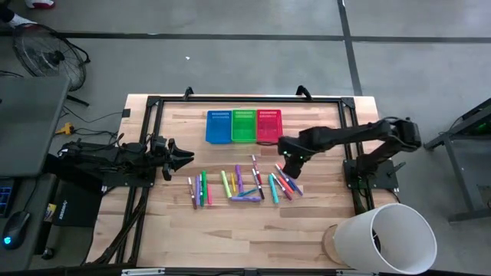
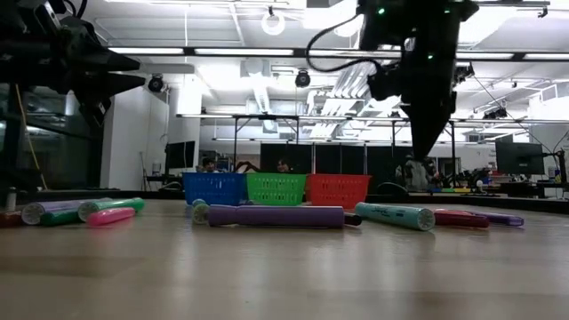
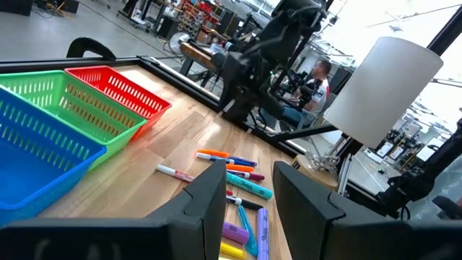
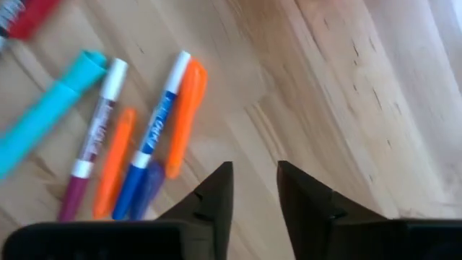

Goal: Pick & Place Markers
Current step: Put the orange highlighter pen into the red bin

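Observation:
Several markers (image 1: pixel 242 184) in mixed colours lie flat on the wooden table, near its middle. In the low view a purple marker (image 2: pixel 276 216) and a teal marker (image 2: pixel 396 216) lie in front. My right gripper (image 1: pixel 290 162) points down above the right end of the marker cluster, clear of the table (image 2: pixel 422 151). Its fingers stand open with nothing between them (image 4: pixel 254 189); a blue-and-white marker (image 4: pixel 160 123) and an orange marker (image 4: pixel 184 119) lie beside them. My left gripper (image 1: pixel 184 157) waits level and open at the table's left (image 3: pixel 249 195).
A blue basket (image 1: pixel 219 126), a green basket (image 1: pixel 244 125) and a red basket (image 1: pixel 269 125) stand side by side at the far middle. A black frame (image 1: pixel 245 98) runs along the table's edges. A white cylinder (image 1: pixel 383 238) stands at the near right corner.

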You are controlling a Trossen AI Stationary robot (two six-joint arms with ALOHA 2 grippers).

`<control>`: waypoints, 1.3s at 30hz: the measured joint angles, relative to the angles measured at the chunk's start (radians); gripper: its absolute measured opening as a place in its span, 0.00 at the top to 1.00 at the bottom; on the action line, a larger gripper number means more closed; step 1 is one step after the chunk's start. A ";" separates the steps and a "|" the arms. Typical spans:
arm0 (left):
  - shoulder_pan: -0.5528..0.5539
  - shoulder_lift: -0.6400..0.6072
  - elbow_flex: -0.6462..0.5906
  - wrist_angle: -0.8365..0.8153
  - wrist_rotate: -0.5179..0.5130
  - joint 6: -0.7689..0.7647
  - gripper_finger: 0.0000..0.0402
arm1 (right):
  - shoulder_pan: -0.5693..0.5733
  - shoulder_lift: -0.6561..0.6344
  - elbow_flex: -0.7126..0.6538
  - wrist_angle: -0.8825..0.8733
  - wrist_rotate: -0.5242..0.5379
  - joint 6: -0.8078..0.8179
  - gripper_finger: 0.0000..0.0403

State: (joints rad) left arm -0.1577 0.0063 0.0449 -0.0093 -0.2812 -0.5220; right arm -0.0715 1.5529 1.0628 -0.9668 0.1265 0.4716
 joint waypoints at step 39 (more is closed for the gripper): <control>0.000 0.000 0.000 0.000 0.000 0.000 0.71 | 0.002 0.203 0.034 0.066 -0.111 0.157 0.60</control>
State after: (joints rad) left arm -0.1575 0.0064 0.0449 -0.0093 -0.2810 -0.5218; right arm -0.0699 1.7558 1.0966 -0.9006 0.0151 0.6285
